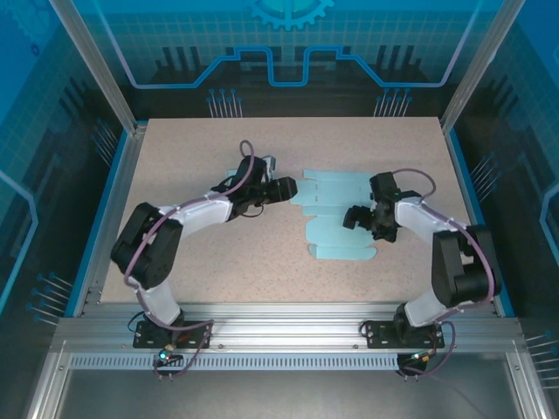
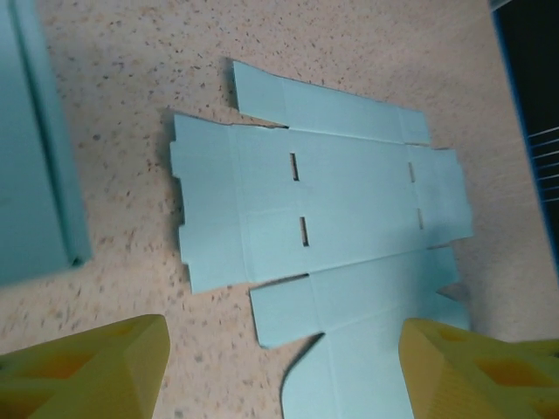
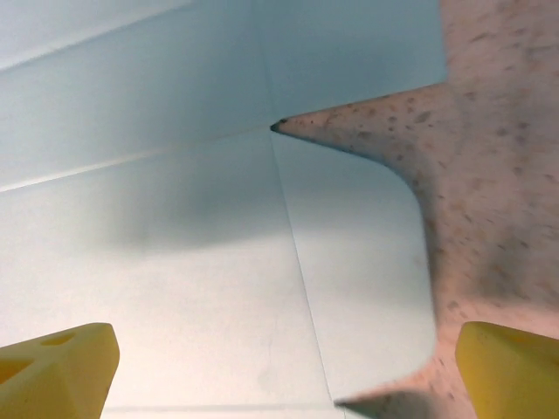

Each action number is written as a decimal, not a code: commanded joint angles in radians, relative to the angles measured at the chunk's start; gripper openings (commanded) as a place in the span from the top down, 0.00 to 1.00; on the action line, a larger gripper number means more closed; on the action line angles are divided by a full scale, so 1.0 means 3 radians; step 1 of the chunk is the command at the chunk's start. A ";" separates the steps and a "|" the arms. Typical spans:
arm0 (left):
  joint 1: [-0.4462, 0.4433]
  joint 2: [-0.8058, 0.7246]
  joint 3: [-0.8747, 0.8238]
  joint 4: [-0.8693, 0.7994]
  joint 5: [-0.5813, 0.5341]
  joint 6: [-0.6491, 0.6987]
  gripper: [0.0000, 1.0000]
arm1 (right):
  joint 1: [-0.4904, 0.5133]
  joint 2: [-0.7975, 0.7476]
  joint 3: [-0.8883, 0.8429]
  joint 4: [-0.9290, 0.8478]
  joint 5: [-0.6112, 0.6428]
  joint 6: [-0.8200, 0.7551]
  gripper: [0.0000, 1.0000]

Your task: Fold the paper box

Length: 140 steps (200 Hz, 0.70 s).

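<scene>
the flat, unfolded paper box (image 1: 336, 236) lies centre-right on the speckled surface (image 1: 218, 253), long axis near-to-far, rounded flap nearest. left hand (image 1: 291, 189) and right hand (image 1: 351, 216) gape, empty. blue-panelled walls surround.

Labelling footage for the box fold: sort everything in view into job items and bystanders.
Job: light-blue flat die-cut paper box blank; left tool; right tool, both open.
Bystanders: speckled beige tabletop; aluminium frame rails.
</scene>
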 commanded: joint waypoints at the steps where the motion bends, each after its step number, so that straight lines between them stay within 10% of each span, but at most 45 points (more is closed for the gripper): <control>1: -0.0123 0.0279 0.0367 -0.0526 -0.0071 0.0348 0.29 | 0.0016 -0.0477 0.0005 -0.0200 0.0108 0.0017 0.00; 140: -0.0025 0.1061 0.1103 -0.1037 -0.0421 0.0351 0.21 | 0.0007 -0.1650 -0.0139 -0.0275 0.0848 0.0015 0.00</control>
